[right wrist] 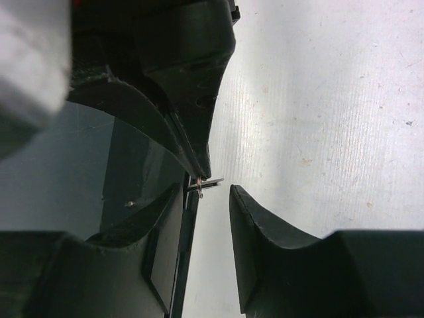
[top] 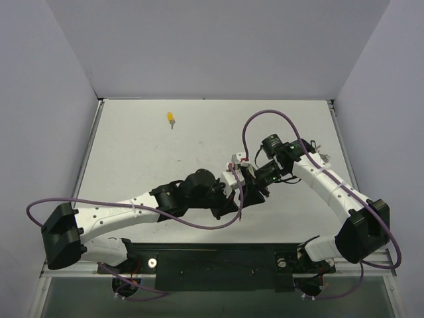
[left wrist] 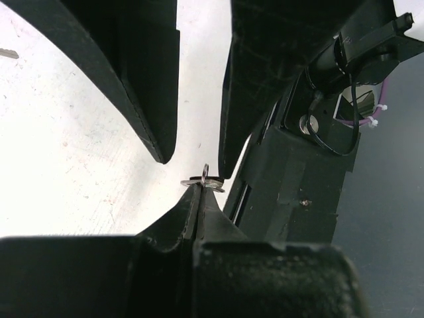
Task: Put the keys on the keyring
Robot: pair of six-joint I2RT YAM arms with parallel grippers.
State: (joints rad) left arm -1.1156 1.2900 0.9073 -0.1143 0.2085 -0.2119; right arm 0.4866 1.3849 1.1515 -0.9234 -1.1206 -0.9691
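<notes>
My left gripper (left wrist: 199, 189) is shut on the keyring's small silver ring (left wrist: 204, 179), which has a flat silver piece across it. It holds the ring above the table at mid-table (top: 237, 177). My right gripper (right wrist: 207, 199) is open. Its fingers (left wrist: 162, 99) stand on either side of the ring without touching it, and the ring (right wrist: 202, 185) sits just off its left fingertip. A bit of red (top: 243, 159) shows by the grippers; the rest of the loop is hidden. A yellow-headed key (top: 171, 118) lies far back on the table. Other keys are out of view.
The white table (top: 132, 159) is walled at the back and on both sides. Purple cables (top: 265, 119) loop over both arms. A small silver piece (left wrist: 6, 53) lies on the table at the left edge of the left wrist view.
</notes>
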